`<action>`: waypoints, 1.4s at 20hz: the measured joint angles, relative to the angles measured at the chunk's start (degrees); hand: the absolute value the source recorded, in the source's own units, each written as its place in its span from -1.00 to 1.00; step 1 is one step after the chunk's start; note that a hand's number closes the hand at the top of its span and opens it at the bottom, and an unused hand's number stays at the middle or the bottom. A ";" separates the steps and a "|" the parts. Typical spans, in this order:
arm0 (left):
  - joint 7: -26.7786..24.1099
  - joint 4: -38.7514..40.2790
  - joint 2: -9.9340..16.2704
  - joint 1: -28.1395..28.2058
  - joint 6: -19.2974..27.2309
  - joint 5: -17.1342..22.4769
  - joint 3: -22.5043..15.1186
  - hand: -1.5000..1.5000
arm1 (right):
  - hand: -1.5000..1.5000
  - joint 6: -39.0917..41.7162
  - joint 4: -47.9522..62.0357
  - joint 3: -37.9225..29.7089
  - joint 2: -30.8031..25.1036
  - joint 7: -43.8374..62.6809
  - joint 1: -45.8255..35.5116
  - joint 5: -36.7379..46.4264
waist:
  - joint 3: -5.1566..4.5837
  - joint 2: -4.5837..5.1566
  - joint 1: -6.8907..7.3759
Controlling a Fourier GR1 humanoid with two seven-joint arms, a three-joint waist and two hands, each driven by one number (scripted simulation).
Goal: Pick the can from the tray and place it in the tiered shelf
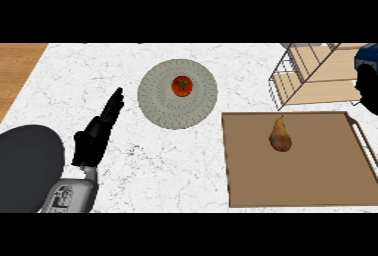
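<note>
Blue can (367, 56) sits in our right hand (367, 90), fingers curled round it, beside the tiered shelf (314, 75). Brown tray (295, 190) holds a pear (280, 135). Left hand (96, 132) rests, fingers straight.

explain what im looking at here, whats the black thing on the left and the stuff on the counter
This is one picture, taken from the robot's head looking steeply down at a white marbled counter. The black thing on the left is its left robot hand on a grey forearm, fingers straight, open and resting, holding nothing.

On the counter lie a round grey woven plate with a red tomato on it, and a flat brown wooden tray with a yellow-brown pear lying on it. No can shows on the tray.

At the top right stands a wire-framed tiered shelf with pale wooden boards. By it, at the right edge, a dark shape is probably the right robot hand beside something blue, maybe the can; I cannot tell whether it is held.
</note>
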 measured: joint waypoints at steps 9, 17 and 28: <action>0.18 -0.30 -0.07 -0.11 -0.47 0.06 0.24 0.00 | 1.00 -3.49 11.94 -4.50 -7.21 -7.74 -5.42 -0.73 | 0.02 0.03 0.05; 1.03 -1.73 -0.55 0.60 -0.44 -0.37 -0.40 0.00 | 1.00 -12.11 26.04 -2.87 -9.68 -15.80 -9.07 4.68 | 0.02 0.11 0.42; -0.45 0.23 -0.45 -0.28 -0.86 -0.06 0.41 0.00 | 1.00 -27.18 43.92 -3.79 -8.85 -29.61 -11.76 5.89 | 0.07 0.23 0.65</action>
